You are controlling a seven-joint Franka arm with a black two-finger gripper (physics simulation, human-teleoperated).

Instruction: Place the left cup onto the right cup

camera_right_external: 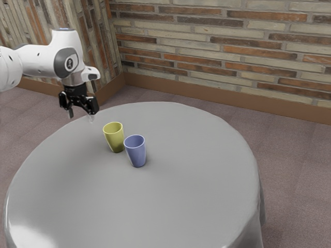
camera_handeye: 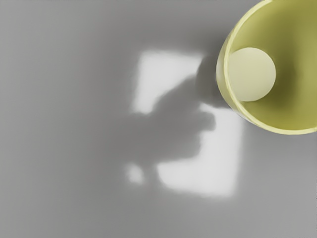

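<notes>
Claw (camera_right_external: 80, 111) hangs empty, fingers apart, upper left of the exterior view over the desk (camera_right_external: 196, 206); yellow cup (camera_right_external: 114, 137) stands upright left of centre, just beside blue cup (camera_right_external: 135, 150), probably light, stiff, slick: pinch its rim wall.

Exterior view overlooks the table (camera_right_external: 196, 206); wrist view looks down, sharing yellow cup (camera_right_external: 114, 137).

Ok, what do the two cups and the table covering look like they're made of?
Yellow-green cup: probably plastic, matte, uniform colour without glare. Blue cup: likely the same matte plastic, smooth and evenly coloured. Table covering: seems a grey cloth, soft sheen, draping in folds over the round edge.
</notes>
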